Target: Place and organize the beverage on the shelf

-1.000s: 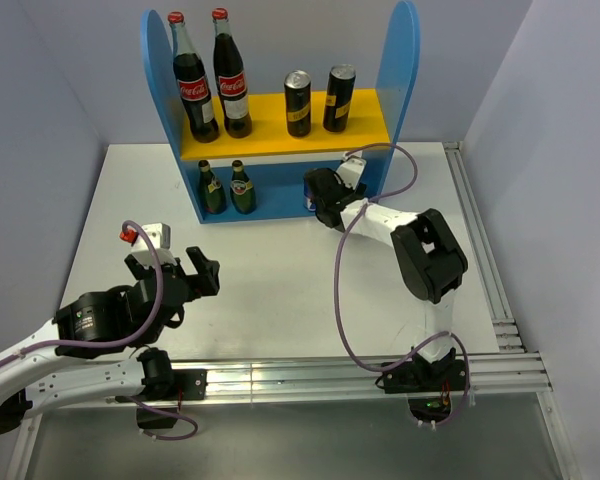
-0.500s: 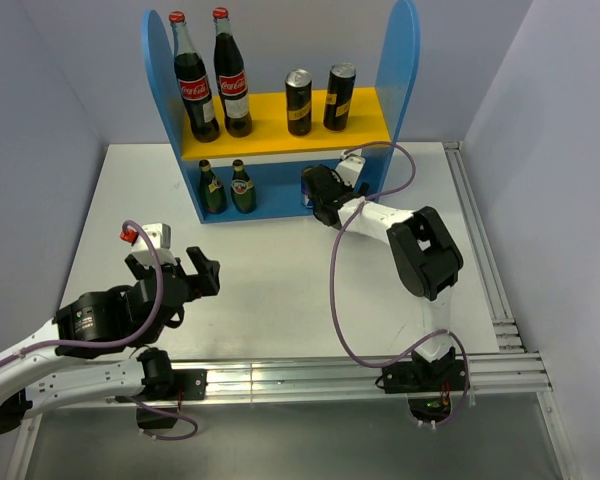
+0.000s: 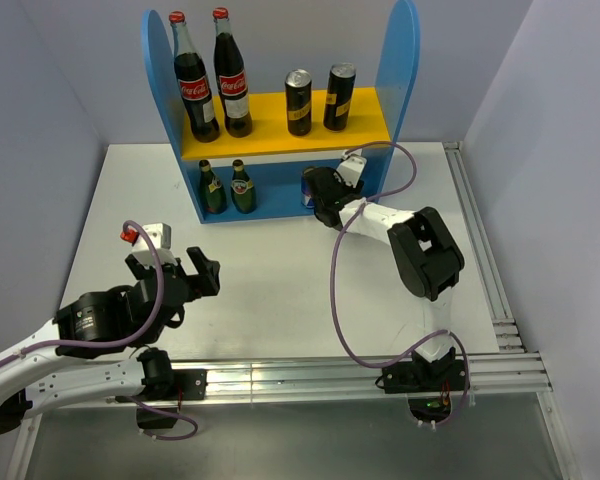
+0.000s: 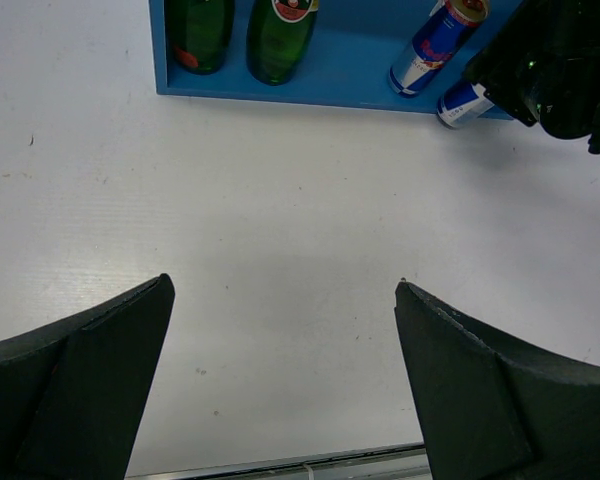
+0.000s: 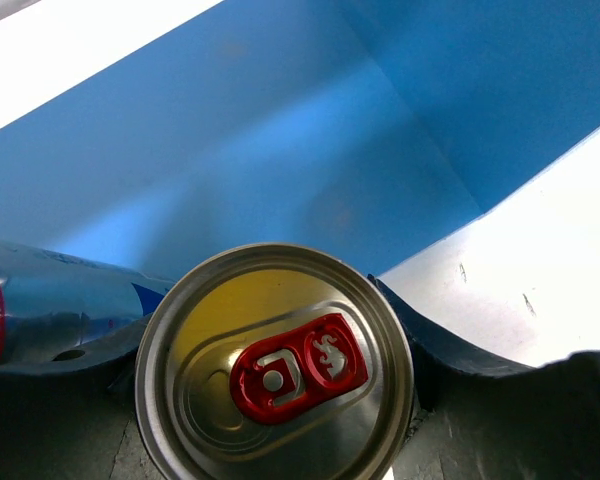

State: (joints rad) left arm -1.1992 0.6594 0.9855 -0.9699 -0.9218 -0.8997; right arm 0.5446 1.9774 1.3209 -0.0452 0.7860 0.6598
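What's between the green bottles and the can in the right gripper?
A second slim blue can stands between the green bottles and the held can; the left wrist view shows it.

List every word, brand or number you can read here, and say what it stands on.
"Coca-Cola": white script on the red label of the left cola bottle.
"Coca-Cola": the same on the right cola bottle.
Green bottles: labels too small to read.
Tall dark cans: print too small to read.
Slim cans: lettering blurred; red letters in the right wrist view are cut off.
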